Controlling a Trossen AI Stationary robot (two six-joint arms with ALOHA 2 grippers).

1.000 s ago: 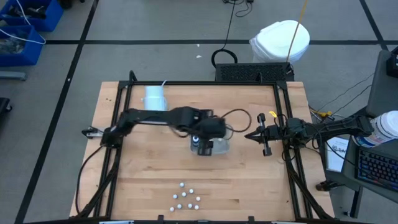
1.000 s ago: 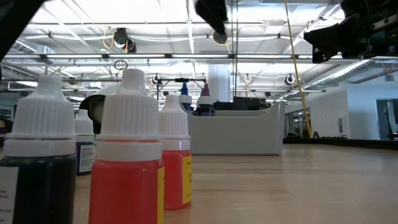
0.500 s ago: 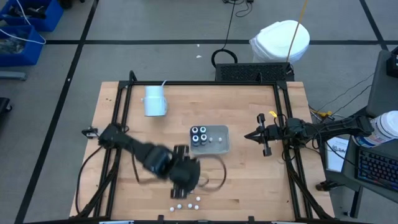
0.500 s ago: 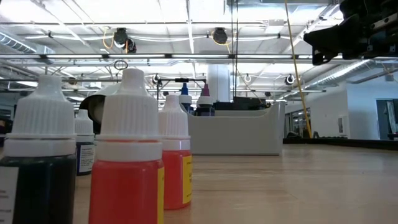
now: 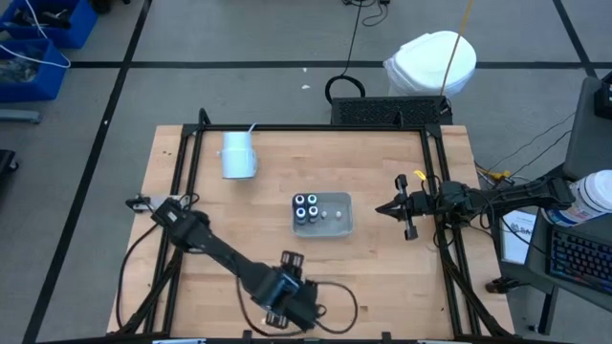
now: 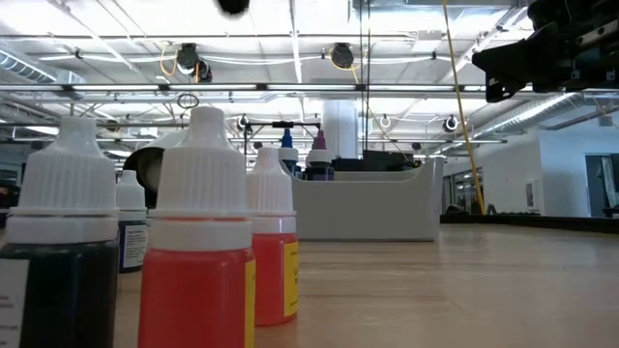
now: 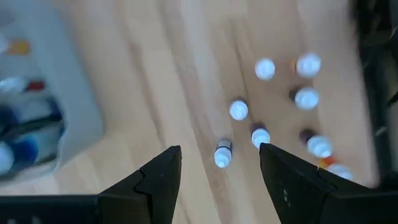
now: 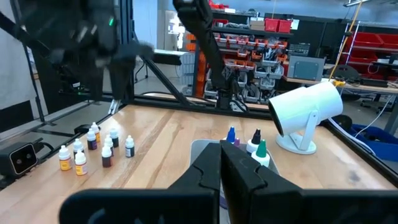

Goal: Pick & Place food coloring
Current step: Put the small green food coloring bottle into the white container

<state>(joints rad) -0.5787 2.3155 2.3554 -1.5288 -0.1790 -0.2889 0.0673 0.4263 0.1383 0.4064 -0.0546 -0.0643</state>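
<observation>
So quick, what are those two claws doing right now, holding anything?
Left gripper: open, empty, above the loose food coloring bottles.
Right gripper: shut, holding nothing, waiting at the table's right edge.

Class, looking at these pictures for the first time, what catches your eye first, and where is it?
The left gripper hangs open over a cluster of small white-capped bottles at the table's near edge. Mid-table, a grey tray holds four dark bottles. The right gripper waits shut by the right edge.
</observation>
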